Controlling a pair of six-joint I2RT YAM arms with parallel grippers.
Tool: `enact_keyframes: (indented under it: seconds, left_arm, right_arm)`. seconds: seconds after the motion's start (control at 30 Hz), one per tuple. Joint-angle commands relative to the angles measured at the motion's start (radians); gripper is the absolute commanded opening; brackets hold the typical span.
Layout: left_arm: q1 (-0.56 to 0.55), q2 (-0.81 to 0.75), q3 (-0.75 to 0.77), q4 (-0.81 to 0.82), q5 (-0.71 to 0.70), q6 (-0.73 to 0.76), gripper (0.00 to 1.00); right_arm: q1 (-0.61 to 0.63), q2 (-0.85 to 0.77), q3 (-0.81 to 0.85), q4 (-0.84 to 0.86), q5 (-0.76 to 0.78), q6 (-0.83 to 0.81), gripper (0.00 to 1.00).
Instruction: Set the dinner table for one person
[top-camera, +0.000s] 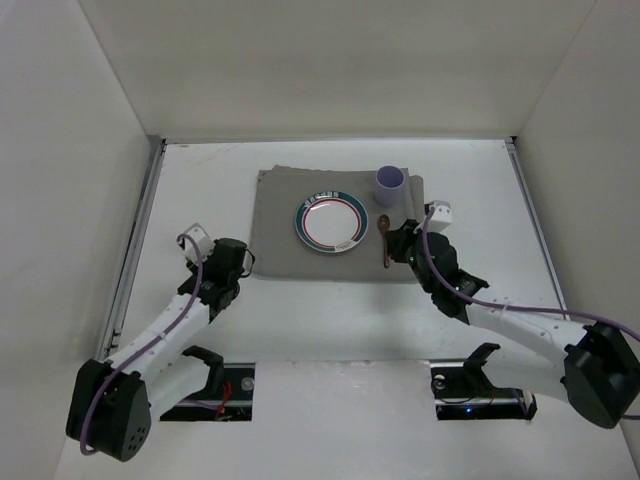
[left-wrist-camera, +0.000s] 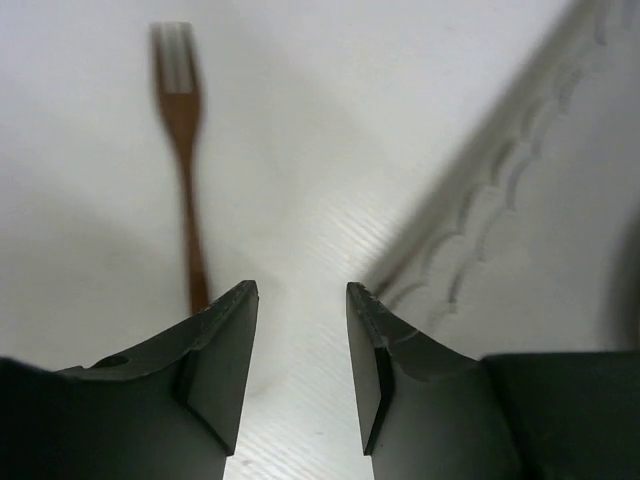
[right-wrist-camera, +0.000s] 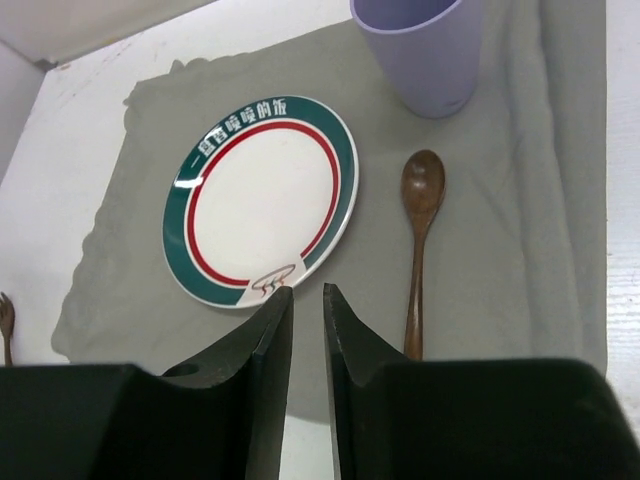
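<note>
On the white dinner table (top-camera: 200, 190) lies a grey cloth mat (top-camera: 280, 220) carrying a green-and-red-rimmed plate (top-camera: 331, 223), a lilac cup (top-camera: 390, 184) and a wooden spoon (top-camera: 384, 240) just right of the plate. My right gripper (top-camera: 393, 245) hovers beside the spoon's handle. In the right wrist view its jaws (right-wrist-camera: 308, 292) stand a narrow gap apart with nothing between them, near the plate (right-wrist-camera: 262, 200) and left of the spoon (right-wrist-camera: 420, 220). My left gripper (top-camera: 243, 258) is at the mat's left edge, open (left-wrist-camera: 300, 290) and empty. A wooden fork (left-wrist-camera: 183, 130) lies on the bare table ahead of it.
White walls enclose the table on three sides. Metal strips (top-camera: 140, 230) run along its side edges. The mat's scalloped edge (left-wrist-camera: 480, 190) passes to the right of the left fingers. The fork's tip (right-wrist-camera: 6, 320) shows left of the mat in the right wrist view.
</note>
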Motion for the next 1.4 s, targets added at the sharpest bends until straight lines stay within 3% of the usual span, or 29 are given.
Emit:
enact_keyframes:
  seconds: [0.0, 0.2, 0.67, 0.87, 1.1, 1.37]
  left_arm:
    - [0.09, -0.041, -0.001, -0.181, 0.024, -0.01, 0.39]
    - [0.228, 0.125, 0.016, -0.092, 0.08, 0.005, 0.39]
    - [0.271, 0.283, 0.028, 0.08, 0.054, -0.005, 0.34]
    - [0.313, 0.278, 0.0, 0.102, 0.042, -0.01, 0.29]
    - [0.308, 0.309, -0.012, 0.154, 0.05, -0.01, 0.11]
    - [0.23, 0.168, 0.031, 0.122, 0.012, 0.076, 0.04]
  right_arm:
    - [0.002, 0.047, 0.019, 0.099, 0.024, 0.011, 0.25]
    - [0.013, 0.125, 0.038, 0.11, 0.022, 0.008, 0.27]
    - [0.013, 0.139, 0.041, 0.11, 0.01, 0.003, 0.29]
    - [0.013, 0.15, 0.046, 0.108, 0.01, 0.0, 0.29]
    - [0.013, 0.124, 0.035, 0.107, 0.008, 0.003, 0.3]
    - [0.01, 0.128, 0.035, 0.108, 0.01, 0.0, 0.41]
